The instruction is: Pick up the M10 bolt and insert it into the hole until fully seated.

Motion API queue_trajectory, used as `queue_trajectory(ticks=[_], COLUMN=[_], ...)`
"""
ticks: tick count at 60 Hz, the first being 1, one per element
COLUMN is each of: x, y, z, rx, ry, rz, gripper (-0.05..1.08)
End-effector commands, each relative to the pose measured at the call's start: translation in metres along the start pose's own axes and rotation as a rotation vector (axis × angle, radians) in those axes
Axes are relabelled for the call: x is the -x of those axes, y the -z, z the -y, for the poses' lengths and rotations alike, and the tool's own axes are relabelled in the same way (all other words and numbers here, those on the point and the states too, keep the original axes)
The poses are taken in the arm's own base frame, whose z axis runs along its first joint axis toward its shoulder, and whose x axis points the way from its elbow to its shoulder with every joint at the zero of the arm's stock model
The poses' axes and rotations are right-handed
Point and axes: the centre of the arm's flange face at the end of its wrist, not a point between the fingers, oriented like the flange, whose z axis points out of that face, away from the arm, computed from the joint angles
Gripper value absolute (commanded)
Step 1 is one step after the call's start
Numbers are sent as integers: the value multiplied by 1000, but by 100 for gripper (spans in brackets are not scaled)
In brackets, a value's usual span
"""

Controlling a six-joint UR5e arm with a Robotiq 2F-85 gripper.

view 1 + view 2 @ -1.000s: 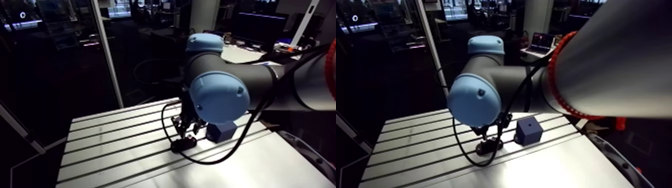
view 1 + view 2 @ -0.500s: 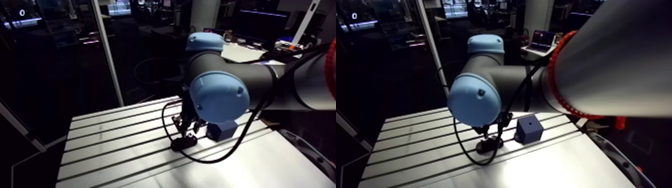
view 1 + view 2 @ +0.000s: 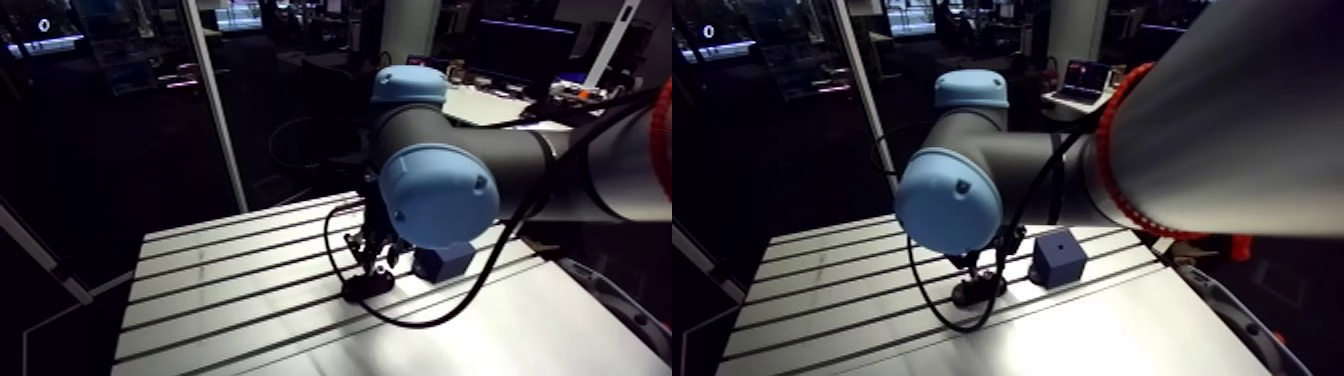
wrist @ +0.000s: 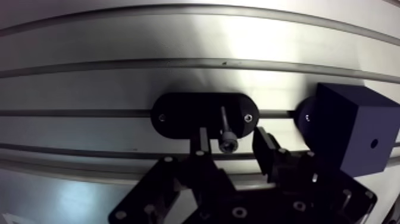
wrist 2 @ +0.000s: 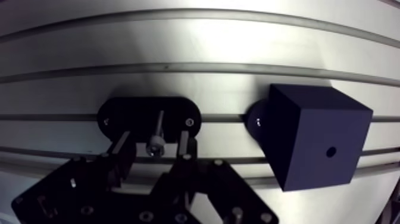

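1. Nothing seems to have moved since the earlier frames: the jaws hang low over the same black oval holder (image 4: 184, 113), and the blue block (image 4: 351, 134) sits where it was.
2. The bolt (image 4: 226, 134) is at the holder's middle, between the two jaws.
3. Its long axis runs from the holder up toward the wrist, with the socket head nearest the jaws and the thin shank end at the holder. It appears to stand head up.
4. The jaws are open, one on each side of the bolt head with a gap on both sides, and they hold nothing.
5. The block stands just beside the holder on the slotted tabletop (image 4: 119, 42), without touching it, and a small hole (image 4: 374, 143) shows in one face.
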Motion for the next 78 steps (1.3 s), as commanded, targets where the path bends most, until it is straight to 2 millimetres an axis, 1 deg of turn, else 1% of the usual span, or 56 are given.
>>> queue_trajectory(ticks=[1, 19, 78], x=[0, 0, 0], y=[-2, -5, -4], z=[0, 1, 0], rx=[-2, -7, -9], ry=[0, 0, -6], rz=[5, 10, 7], gripper=[54, 54, 60])
